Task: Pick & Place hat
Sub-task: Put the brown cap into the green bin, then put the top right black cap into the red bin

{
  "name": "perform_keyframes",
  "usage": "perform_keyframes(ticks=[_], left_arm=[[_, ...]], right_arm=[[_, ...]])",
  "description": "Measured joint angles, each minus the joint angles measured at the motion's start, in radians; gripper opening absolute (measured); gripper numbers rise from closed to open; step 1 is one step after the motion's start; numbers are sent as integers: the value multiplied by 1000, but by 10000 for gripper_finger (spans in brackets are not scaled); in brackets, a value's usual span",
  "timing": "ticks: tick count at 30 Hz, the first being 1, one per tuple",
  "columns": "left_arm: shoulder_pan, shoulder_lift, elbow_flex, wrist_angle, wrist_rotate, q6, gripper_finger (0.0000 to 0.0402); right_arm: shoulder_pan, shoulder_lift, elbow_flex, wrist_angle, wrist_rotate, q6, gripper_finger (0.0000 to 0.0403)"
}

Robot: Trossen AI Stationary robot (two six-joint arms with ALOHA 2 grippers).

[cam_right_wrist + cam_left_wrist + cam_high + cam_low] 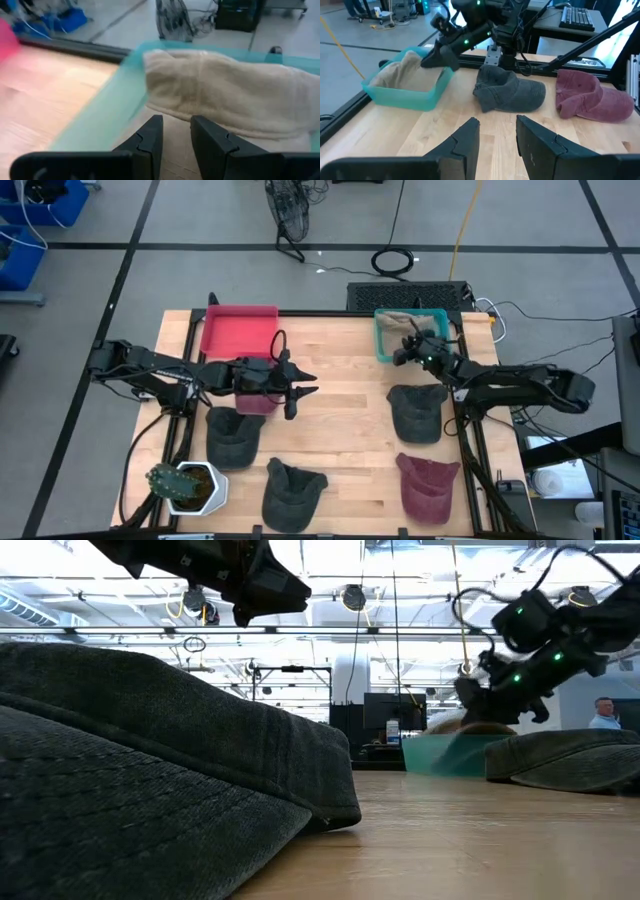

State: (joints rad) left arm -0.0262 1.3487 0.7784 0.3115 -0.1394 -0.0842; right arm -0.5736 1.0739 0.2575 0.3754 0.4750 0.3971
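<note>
- We saw the right gripper (408, 345) hovering at the near rim of the teal bin (383, 345), its fingers (150, 137) set slightly apart with a beige hat between them.
- In that bin lay the beige hat (225, 95), bunched against the far wall, held in the fingertips.
- At 6 o'clock from the right gripper, a dark grey hat (415, 412) rested on the wooden table (340, 430); farther along the same direction sat a maroon hat (428, 485).
- We found the left gripper (300, 392) above the table's middle, pointing toward 3 o'clock, its fingers (465, 142) parted and empty.
- Just behind it, at 9 o'clock, a maroon hat (255, 402) showed under the arm, beside the red bin (238, 330) at 11 o'clock.
- At 7 o'clock from the left gripper lay a dark grey hat (232, 437), and at 6 o'clock another dark hat (293, 492).
- A potted plant (185, 485) stood at the table's near left corner.
</note>
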Motion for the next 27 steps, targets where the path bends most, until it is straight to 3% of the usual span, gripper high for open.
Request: perform_keyframes(ticks=[5,13,27], left_arm=[[0,0,0,0,0,1,134],[0,0,0,0,0,23,134],[-4,0,0,-39,1,-36,134]], right_arm=[[-52,80,1,-2,49,-50,89],[-81,80,-1,-6,108,-102,89],[11,-84,-2,-2,74,-151,89]])
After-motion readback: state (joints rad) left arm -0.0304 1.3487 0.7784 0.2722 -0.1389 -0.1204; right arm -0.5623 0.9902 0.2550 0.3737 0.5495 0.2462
